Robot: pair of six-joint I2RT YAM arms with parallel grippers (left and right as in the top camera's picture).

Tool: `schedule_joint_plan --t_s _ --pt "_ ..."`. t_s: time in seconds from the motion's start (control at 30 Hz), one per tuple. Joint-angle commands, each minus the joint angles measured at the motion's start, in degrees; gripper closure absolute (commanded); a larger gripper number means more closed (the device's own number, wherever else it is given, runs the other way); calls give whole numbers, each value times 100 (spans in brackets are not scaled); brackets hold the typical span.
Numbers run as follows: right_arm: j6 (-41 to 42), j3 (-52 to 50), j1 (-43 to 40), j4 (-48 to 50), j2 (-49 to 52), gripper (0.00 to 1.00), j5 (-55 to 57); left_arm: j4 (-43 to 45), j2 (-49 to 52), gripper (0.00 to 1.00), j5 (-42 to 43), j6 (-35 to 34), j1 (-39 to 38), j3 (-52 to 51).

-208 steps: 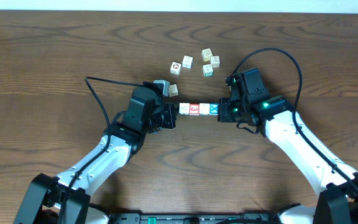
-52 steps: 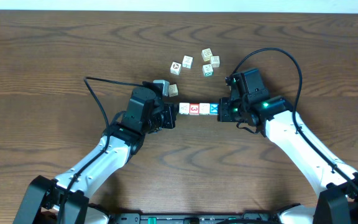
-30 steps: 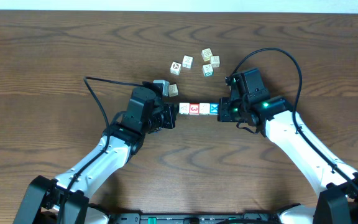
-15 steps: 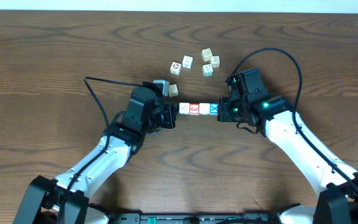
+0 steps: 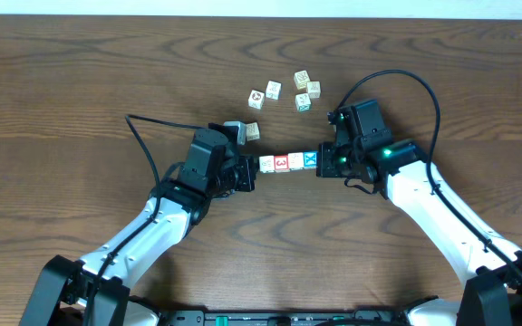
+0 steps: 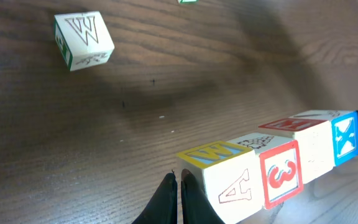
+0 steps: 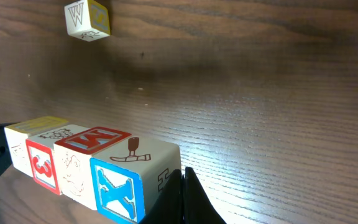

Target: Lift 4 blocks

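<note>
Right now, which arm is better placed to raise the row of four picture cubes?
Neither alone: the left claw abuts the white A-faced cube, the right claw the blue X-faced cube; I'd raise both together.

Dark wood-grain desk (image 5: 80, 81) right across the overhead view. Toward the far edge, a loose scatter of pale cubes: dark-marked cube (image 5: 256, 97) just beside plain pale cube (image 5: 273, 90). Further along, yellow-marked cube (image 5: 302, 80), cream cube (image 5: 314, 89) and teal-marked cube (image 5: 304, 101), bunched close. Nearer in, lone tan cube (image 5: 253, 131), set apart. From the left wrist, W-faced cube (image 6: 82, 38), green side showing, alone on bare wood.
</note>
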Motion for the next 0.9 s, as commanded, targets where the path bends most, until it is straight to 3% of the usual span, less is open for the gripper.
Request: schedule_joint_plan --t_s 0.0,0.87 --pt "-31 291 256 155 0 99 -1657 164 -114 93 1198 42 -304 376" --pt "-33 269 380 -4 710 99 -1464 140 192 93 1154 55 -304 365"
